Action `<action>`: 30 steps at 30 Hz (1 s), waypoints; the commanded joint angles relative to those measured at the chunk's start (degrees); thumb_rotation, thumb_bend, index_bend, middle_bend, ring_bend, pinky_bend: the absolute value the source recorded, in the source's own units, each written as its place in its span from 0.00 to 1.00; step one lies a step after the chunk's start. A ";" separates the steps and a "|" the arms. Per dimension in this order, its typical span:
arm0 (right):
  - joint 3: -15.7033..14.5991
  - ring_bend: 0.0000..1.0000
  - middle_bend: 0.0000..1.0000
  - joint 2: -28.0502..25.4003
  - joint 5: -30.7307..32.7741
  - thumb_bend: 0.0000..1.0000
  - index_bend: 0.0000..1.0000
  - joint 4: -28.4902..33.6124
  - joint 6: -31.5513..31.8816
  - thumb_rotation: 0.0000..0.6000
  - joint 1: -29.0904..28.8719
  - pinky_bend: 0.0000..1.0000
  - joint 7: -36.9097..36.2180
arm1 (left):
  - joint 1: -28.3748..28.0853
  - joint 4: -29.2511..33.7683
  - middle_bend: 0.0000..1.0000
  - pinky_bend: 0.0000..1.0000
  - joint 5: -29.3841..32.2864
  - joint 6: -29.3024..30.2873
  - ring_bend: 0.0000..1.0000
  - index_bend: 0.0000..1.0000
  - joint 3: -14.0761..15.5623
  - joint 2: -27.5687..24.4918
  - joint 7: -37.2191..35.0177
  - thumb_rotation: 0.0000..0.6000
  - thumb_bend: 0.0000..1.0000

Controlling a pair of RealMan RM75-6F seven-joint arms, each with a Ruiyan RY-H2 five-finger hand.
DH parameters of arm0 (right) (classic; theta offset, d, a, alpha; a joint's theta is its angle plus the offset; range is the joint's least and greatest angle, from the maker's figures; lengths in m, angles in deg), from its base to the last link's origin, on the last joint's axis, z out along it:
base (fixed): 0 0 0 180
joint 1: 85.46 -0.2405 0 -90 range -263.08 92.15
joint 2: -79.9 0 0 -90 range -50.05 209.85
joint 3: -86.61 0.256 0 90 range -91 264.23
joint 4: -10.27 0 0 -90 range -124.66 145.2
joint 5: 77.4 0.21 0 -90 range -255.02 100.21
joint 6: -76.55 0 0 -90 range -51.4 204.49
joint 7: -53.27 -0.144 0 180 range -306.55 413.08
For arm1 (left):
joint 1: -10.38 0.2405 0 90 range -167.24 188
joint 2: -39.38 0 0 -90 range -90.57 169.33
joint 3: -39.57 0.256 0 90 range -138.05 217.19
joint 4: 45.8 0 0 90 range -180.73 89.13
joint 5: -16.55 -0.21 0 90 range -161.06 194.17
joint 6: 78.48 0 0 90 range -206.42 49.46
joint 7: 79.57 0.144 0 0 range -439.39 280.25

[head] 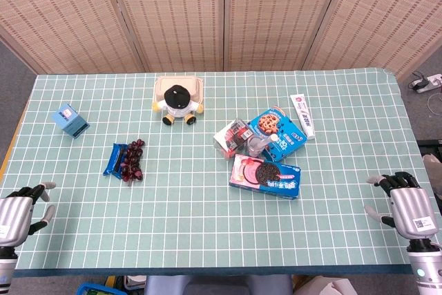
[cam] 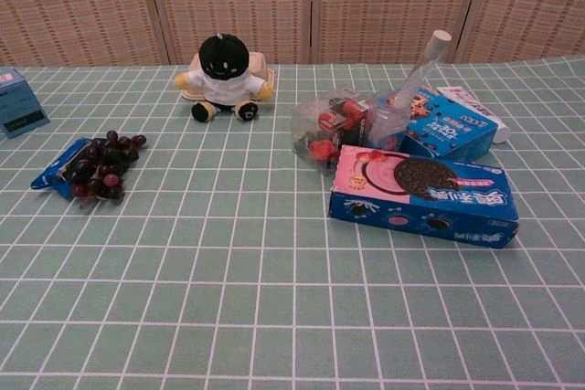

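Note:
My left hand point(head: 22, 210) hovers over the near left corner of the table, fingers apart and holding nothing. My right hand point(head: 406, 202) is at the near right edge, also spread with nothing in it. Neither hand shows in the chest view. Nearest the right hand lies a pink and blue cookie box point(head: 266, 176) point(cam: 422, 194). Nearest the left hand is a bunch of dark grapes point(head: 132, 159) point(cam: 99, 167) lying partly on a blue packet point(head: 114, 159) point(cam: 50, 174).
A black-and-white plush toy point(head: 178, 103) point(cam: 223, 75) sits by a beige tray point(head: 179, 85). Behind the cookie box lie a blue cookie box point(head: 278, 132) point(cam: 444, 124), a clear snack packet point(head: 233, 137) point(cam: 324, 128), a small cup point(head: 258, 146) point(cam: 388, 126) and a toothpaste box point(head: 302, 115). A small blue box point(head: 70, 120) point(cam: 18, 102) stands far left.

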 commanded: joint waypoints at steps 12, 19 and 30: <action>0.91 0.37 0.42 2.05 0.96 0.17 0.37 -0.24 -1.37 1.00 -1.27 0.69 1.30 | 0.10 0.53 0.51 0.53 -0.40 0.10 0.42 0.40 0.11 -0.91 -2.38 1.00 0.38; 3.87 0.74 0.71 4.51 4.31 0.61 0.22 1.89 -4.93 1.00 -4.82 0.96 8.58 | 0.23 0.96 0.51 0.53 -0.46 0.65 0.42 0.40 -0.24 -1.81 -4.15 1.00 0.38; 9.09 1.00 1.00 10.44 12.31 0.93 0.16 6.19 -11.03 1.00 -12.57 1.00 22.49 | 0.19 1.39 0.51 0.53 -1.04 1.23 0.42 0.40 -0.53 -2.66 -5.96 1.00 0.38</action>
